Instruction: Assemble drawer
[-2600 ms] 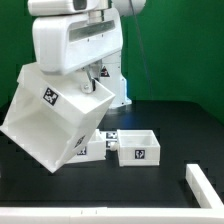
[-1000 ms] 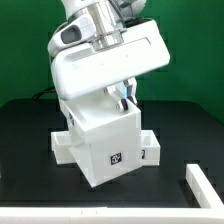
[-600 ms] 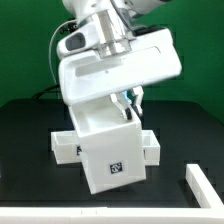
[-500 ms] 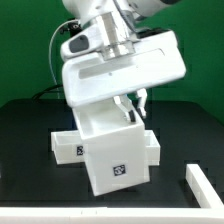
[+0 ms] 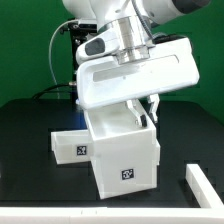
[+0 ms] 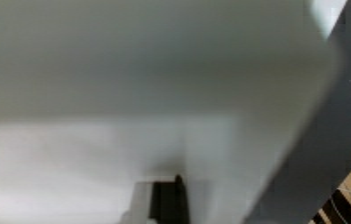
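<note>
The gripper [image 5: 141, 112] is clamped on the top wall of the big white box [image 5: 125, 162], which stands slightly tilted on the black table [image 5: 30, 175]. The drawer [image 5: 68, 143] sits just behind the box, showing at the exterior view's left.

No word, number or brand name could be read in either view. The only signs were black-and-white square patterns: a marker tag [image 5: 127, 173] on the near face of the large white casing [image 5: 118, 140], and a second tag [image 5: 81, 151] on the drawer [image 5: 64, 143] at the exterior view's left.
</note>
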Available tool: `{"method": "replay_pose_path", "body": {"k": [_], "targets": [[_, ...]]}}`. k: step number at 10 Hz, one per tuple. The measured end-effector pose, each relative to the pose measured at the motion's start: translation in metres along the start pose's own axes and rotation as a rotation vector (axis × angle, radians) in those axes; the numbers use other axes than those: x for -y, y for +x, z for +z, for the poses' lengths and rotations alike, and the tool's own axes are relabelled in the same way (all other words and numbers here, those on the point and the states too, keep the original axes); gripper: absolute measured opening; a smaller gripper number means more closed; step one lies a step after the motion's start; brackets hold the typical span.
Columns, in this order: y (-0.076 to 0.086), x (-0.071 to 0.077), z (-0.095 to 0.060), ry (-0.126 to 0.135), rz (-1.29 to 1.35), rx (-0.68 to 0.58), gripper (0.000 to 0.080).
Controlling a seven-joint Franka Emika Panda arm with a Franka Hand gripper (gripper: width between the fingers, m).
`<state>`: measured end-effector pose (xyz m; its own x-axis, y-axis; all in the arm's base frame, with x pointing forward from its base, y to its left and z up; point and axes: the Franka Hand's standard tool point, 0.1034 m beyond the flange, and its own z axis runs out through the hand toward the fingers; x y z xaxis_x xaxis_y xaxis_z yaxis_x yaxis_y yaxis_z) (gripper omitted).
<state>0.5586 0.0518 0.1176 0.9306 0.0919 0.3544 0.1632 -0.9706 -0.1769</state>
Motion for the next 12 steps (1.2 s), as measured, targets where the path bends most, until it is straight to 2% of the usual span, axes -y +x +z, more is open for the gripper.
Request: {"method": "replay_pose_path", "body": {"k": [1,3,4,5,6,7,8,9,12], "targets": [[0.000,-0.001,0.000,-0.003,-0.007,0.003,0.0125],[0.000,-0.003,0.000,-0.009,-0.019,0.009,0.0400],[0.001,-0.004,0.000,-0.011,-0.022,0.011,0.0400],[0.001,-0.004,0.000,-0.013,-0.008,0.018,0.0576],[0.003,-0.001,-0.004,0.000,0.077,0.061,0.0627],[0.007,0.001,-0.010,-0.026,0.134,0.068,0.0627],[0.006,0.009,-0.013,-0.053,0.165,0.074,0.0645],[0.002,0.012,-0.013,-0.072,0.182,0.070,0.0645],[0.001,0.011,-0.012,-0.073,0.181,0.073,0.0649]]}}
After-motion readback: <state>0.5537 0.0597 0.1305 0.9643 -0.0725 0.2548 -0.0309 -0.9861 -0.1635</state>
